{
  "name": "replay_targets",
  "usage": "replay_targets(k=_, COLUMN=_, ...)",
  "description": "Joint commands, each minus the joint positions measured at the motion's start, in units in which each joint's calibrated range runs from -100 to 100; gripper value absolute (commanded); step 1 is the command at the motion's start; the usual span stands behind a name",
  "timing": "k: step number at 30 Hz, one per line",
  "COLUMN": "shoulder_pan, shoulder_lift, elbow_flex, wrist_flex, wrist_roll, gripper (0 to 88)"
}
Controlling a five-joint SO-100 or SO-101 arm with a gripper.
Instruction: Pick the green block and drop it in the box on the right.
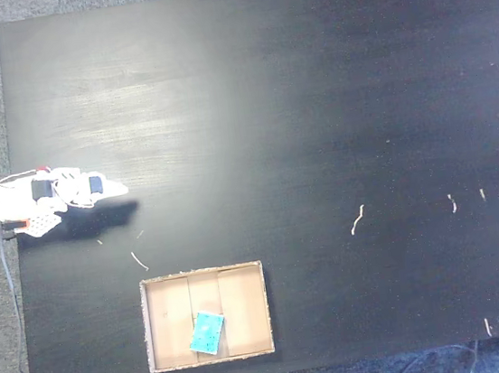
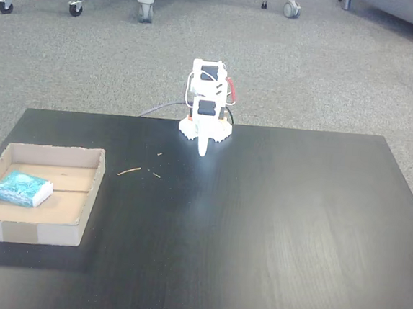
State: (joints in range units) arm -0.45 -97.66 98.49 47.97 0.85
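Gripper (image 2: 202,151) is folding back at the black table (image 1: 311,97) edge; jaw state indiscernible. Green block (image 1: 207,333) is lying inside the box (image 1: 161,325). Grey carpet is surrounding.

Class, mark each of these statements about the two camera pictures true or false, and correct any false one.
1. The small teal-green rectangular block lies inside the shallow tan cardboard box. True.
2. The white robot arm's claw is gripping the block. False: the claw is by the arm's base, well away from the box, and holds nothing.
3. The box sits on a black wooden table. True.
4. The box has a closed lid. False: its top is open and the floor shows.
5. Small pale scraps lie scattered on the table. True.
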Motion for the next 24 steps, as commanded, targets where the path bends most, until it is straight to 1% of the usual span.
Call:
replay_targets(k=1, shoulder_pan=-0.16, shoulder_lift=-0.39, elbow_flex=1.42, wrist_flex=-0.57, wrist_roll=-0.54, gripper=0.1)
replay_targets(k=3, shoulder_pan=-0.16, shoulder_lift=-0.39, elbow_flex=1.42, wrist_flex=-0.57, wrist_roll=-0.49, gripper=0.1)
replay_targets(k=4, shoulder_pan=-1.77, shoulder_lift=-0.39, elbow_flex=1.42, wrist_flex=-0.48, wrist_roll=0.54, gripper=0.1)
replay_targets(k=7, shoulder_pan=-6.98, shoulder_lift=-0.48, elbow_flex=1.42, wrist_flex=-0.73, wrist_roll=-1.12, gripper=0.1)
replay_targets(k=9, shoulder_pan=-8.98, shoulder_lift=-0.39, elbow_flex=1.42, wrist_flex=-0.73, wrist_roll=-0.63, gripper=0.1)
replay_targets(k=13, shoulder_pan=-5.76, shoulder_lift=-0.39, elbow_flex=1.42, wrist_flex=-0.40, wrist_roll=-3.32, gripper=0.5)
replay_targets(k=14, shoulder_pan=-5.22, shoulder_lift=-0.39, elbow_flex=1.42, wrist_flex=-0.24, wrist_roll=-4.00, gripper=2.7)
replay_targets(k=16, shoulder_pan=-5.91, shoulder_lift=-0.39, elbow_flex=1.42, wrist_flex=-0.24, wrist_roll=-3.47, gripper=0.2)
replay_targets(k=18, shoulder_pan=-7.06, shoulder_lift=-0.39, elbow_flex=1.42, wrist_flex=-0.40, wrist_roll=-2.54, gripper=0.2)
replay_targets(k=24, shoulder_pan=-7.29, shoulder_lift=-0.39, elbow_flex=1.42, wrist_flex=-2.22, wrist_roll=-2.34, gripper=0.2)
